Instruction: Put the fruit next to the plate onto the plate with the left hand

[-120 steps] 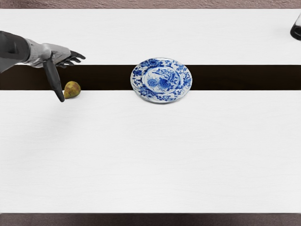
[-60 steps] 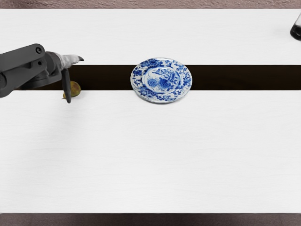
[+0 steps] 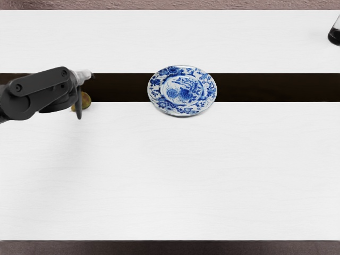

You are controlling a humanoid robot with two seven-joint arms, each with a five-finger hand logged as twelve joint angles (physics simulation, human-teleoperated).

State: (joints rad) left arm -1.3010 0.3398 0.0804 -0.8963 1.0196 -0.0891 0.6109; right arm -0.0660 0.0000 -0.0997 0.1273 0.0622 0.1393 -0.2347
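Head view: cannot tell closure or hold of left hand (image 3: 79,85), half hidden over small yellow-green fruit (image 3: 85,100) well left of blue-and-white patterned plate (image 3: 182,90) on white bench (image 3: 170,175); risks rolling it away if closed off-centre.

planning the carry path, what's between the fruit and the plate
Nothing. In the head view, the stretch from the fruit to the plate is bare table: just its white top and the dark strip across it.
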